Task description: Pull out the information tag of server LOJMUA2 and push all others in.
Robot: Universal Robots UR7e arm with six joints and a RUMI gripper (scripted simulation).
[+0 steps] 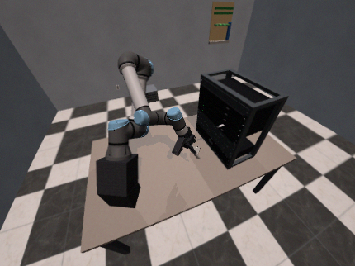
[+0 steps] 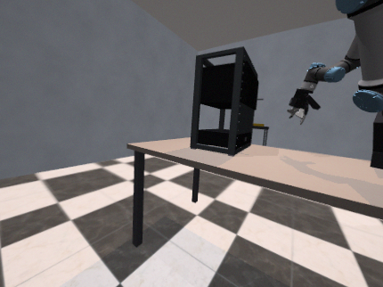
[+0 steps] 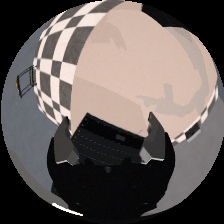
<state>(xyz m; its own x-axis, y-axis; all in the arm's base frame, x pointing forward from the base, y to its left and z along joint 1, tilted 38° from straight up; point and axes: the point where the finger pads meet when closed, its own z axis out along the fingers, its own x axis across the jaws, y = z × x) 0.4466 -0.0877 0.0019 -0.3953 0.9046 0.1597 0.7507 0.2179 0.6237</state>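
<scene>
The black server rack stands on the right half of the table; it also shows in the exterior view and in the wrist view between the fingers' outlines. One light information tag sticks out of the rack's front about halfway up; it shows as a thin stub in the exterior view. The printed tags are too small to read. My gripper is open and empty. It hangs above the table, a short way in front of the rack, apart from it.
The arm's black base block stands on the table's left part. The table's front edge is near the rack's foot. A poster hangs on the back wall.
</scene>
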